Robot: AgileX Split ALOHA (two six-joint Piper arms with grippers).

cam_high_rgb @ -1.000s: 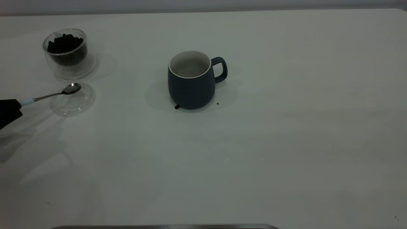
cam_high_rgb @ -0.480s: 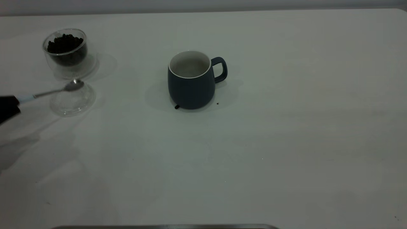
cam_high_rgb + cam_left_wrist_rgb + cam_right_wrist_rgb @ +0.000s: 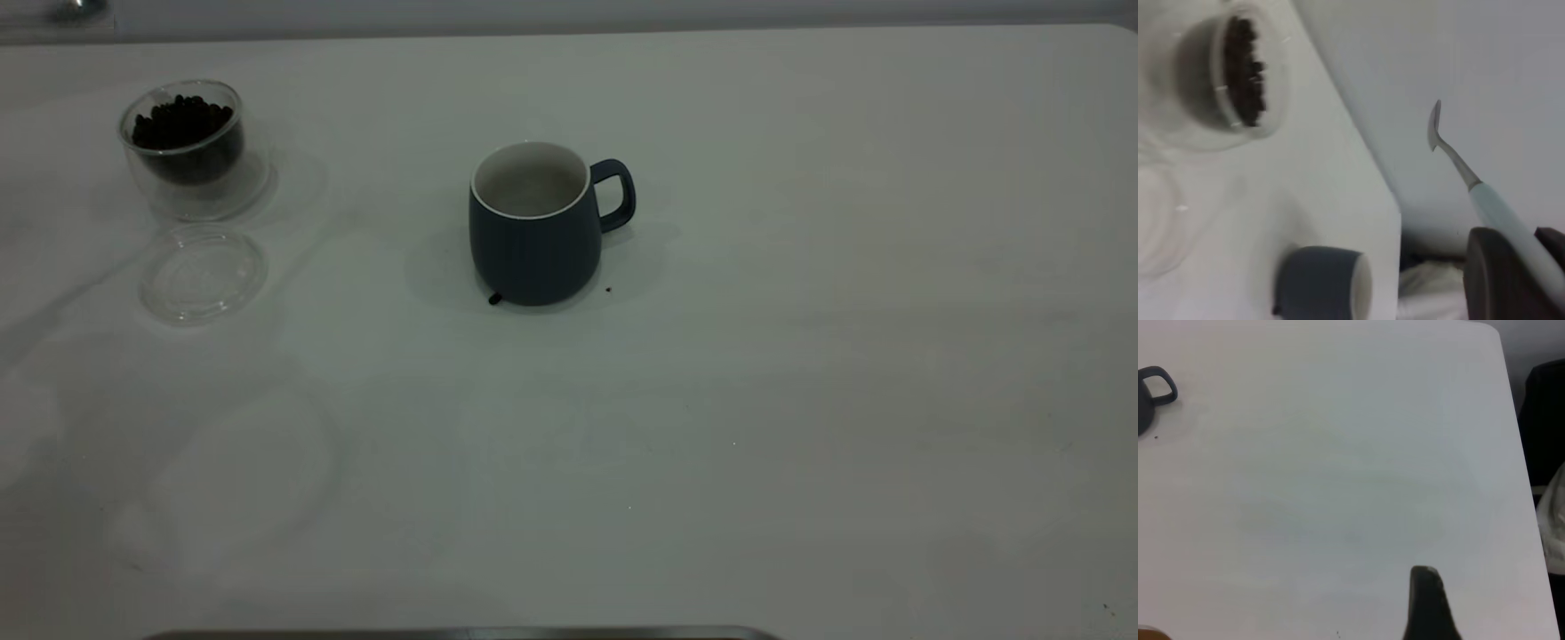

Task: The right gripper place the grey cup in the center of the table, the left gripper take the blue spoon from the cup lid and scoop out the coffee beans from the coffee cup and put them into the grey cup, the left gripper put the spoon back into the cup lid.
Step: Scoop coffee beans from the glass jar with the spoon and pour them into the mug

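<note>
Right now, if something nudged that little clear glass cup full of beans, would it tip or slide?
The coffee cup would probably slide rather than tip: it looks short and wide, and stands upright on the smooth table. The coffee beans fill its upper part, so a hard knock might spill some. Being glass, it is likely fragile and slippery to grip.

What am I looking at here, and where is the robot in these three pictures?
The wide picture looks down on a white table from outside. The other two come from cameras on the two arms' wrists. On the table stand a grey cup, a glass coffee cup of coffee beans, and its clear cup lid. The left gripper, a black claw, holds the blue spoon in the air. Only a dark tip of the right gripper shows, above bare table.
</note>
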